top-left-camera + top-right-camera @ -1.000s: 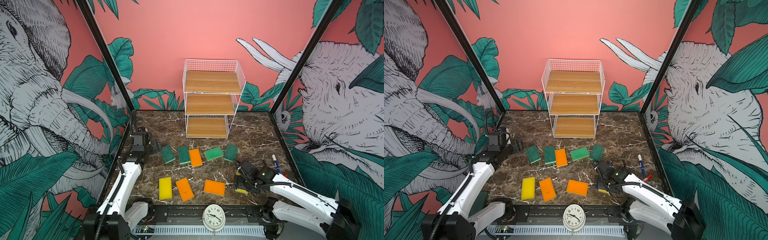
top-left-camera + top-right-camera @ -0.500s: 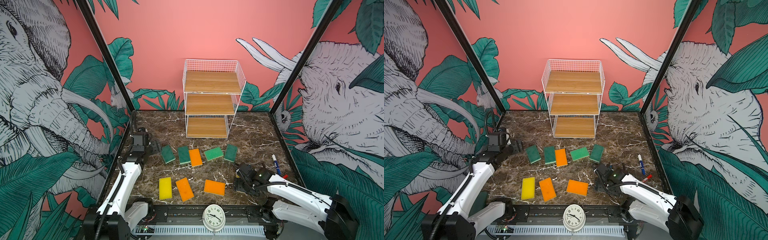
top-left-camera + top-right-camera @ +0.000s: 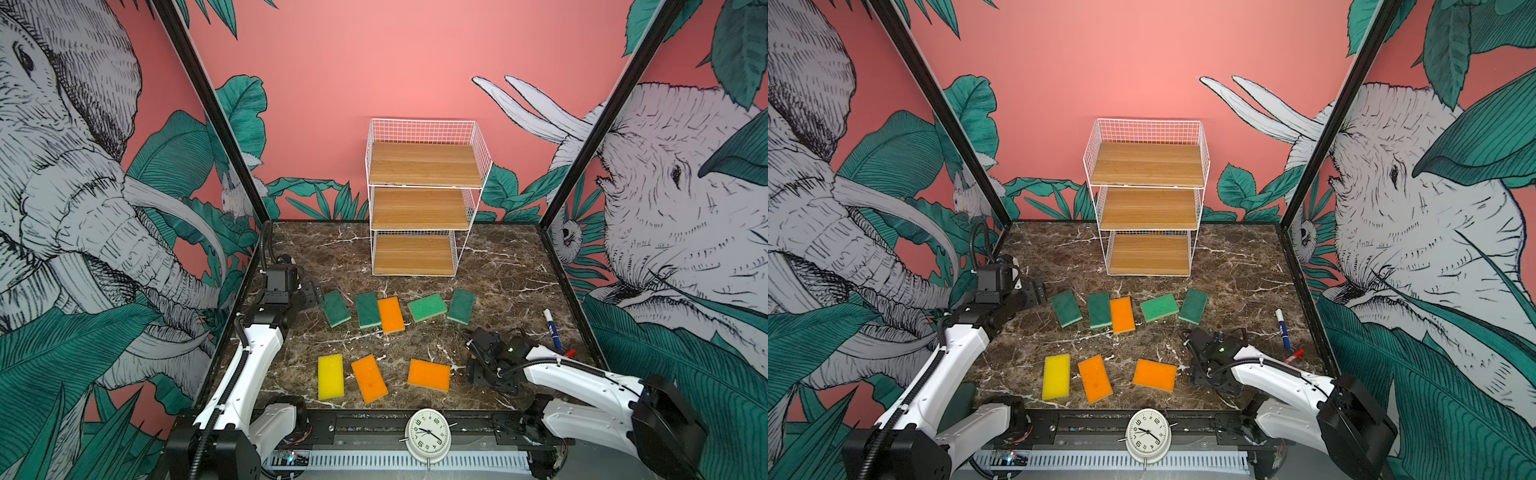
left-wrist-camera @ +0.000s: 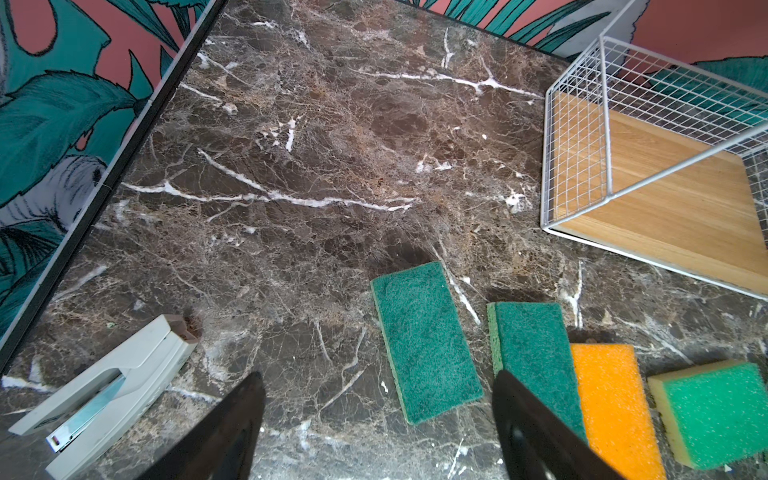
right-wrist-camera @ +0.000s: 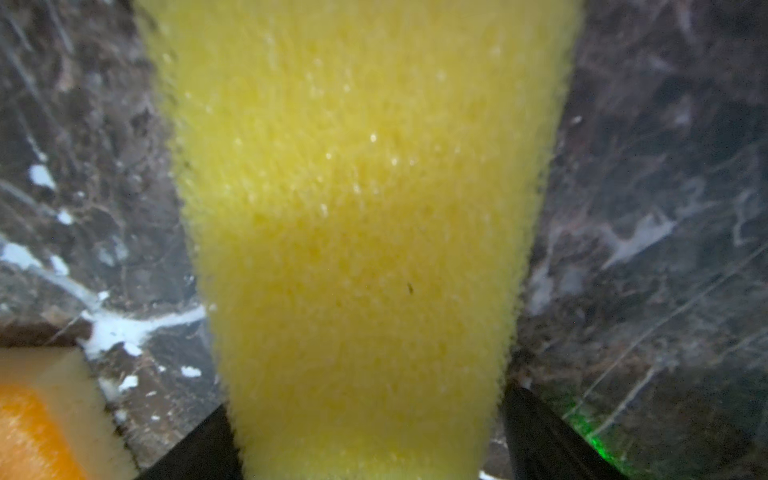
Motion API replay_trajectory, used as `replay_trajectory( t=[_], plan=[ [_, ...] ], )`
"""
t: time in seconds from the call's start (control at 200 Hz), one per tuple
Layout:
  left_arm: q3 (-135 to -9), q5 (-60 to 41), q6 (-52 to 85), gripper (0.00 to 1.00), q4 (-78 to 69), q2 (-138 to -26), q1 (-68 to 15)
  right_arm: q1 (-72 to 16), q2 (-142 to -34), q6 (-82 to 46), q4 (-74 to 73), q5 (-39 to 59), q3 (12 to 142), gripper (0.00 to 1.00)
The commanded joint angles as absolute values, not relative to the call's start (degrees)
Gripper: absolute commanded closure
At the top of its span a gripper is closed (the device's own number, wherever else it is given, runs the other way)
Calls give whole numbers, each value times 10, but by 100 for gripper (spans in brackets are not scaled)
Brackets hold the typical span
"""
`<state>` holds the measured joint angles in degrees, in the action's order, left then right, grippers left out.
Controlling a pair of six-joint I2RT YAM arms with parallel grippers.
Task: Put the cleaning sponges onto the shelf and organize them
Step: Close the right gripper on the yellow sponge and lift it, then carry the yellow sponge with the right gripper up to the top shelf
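We log the marble table point(image 3: 498, 266), the shelf point(image 3: 419, 208) standing at its back, sponges point(image 3: 429, 375) loose in front. The left gripper point(image 4: 378, 374) gapes wide, holding nothing. The right gripper point(image 5: 365, 395) straddles the yellow sponge point(image 5: 353, 187) tilted up toward its camera; whether it squeezes, we cannot tell.

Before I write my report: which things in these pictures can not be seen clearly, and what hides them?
Second yellow sponge: in both top views the right arm hides it; the right wrist view is blurred.
Right tool: fingers cut off by the wrist picture's edge; grip cannot be told.
Marker pen: print too small in both top views.
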<state>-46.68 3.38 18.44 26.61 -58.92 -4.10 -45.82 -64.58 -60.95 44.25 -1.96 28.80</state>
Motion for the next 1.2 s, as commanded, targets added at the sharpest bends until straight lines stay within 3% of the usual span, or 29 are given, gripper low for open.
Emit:
replay_trajectory(
  t=[0.0,0.335,0.6,1.195],
  plan=[
    [-465,25,188,14,272,-577,-43,-462,-666,-607,423,-40,286,11],
    [-469,22,186,14,267,-579,-43,-471,-658,-606,442,-79,288,33],
    [-479,17,185,14,272,-578,-43,-478,-653,-610,450,-88,292,40],
    [-492,12,189,14,286,-563,-43,-507,-597,-605,477,-108,340,45]
  ],
)
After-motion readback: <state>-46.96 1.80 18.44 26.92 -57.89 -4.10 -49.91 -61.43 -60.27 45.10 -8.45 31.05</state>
